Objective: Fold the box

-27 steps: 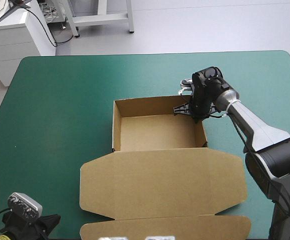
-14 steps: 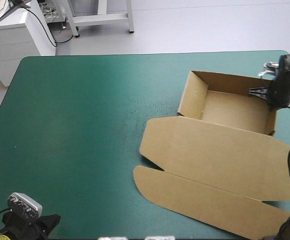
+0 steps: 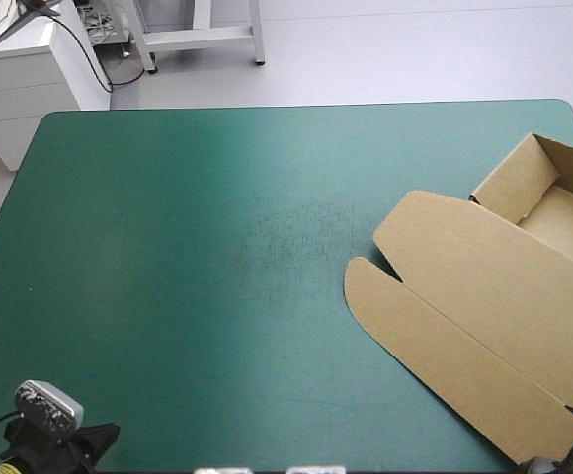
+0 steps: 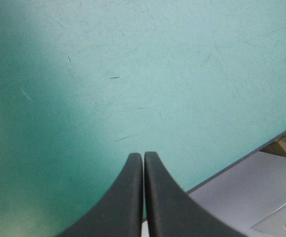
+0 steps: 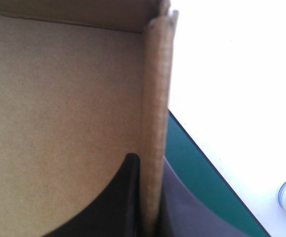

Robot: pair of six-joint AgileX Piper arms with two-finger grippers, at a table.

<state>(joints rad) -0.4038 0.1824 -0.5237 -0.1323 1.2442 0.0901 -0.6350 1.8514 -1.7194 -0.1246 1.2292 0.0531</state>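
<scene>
Brown board sat far over on the right of the bench (image 3: 168,257) in the high view. The box (image 3: 484,286) was an open tray (image 3: 563,212) running out of the picture, with its lid (image 3: 464,336) flat on the teal-green cover, angled toward the near right corner. You could see only the left jaws there, low at the near left corner, well apart from the box.

In the left wrist view, the left jaws were together in one point, empty, over bare cover (image 4: 133,74) near a bench edge. I judge that arm was idle, parked clear of the work.

In the right wrist view, the right jaws were clamped on a tray wall (image 5: 155,98). One finger (image 5: 113,197) was inside the tray and the other outside, with the bench edge just beyond. That pinch on an upright wall looked to me like a handle for dragging or turning the whole box. So near the edge, you had to watch for overhang.
</scene>
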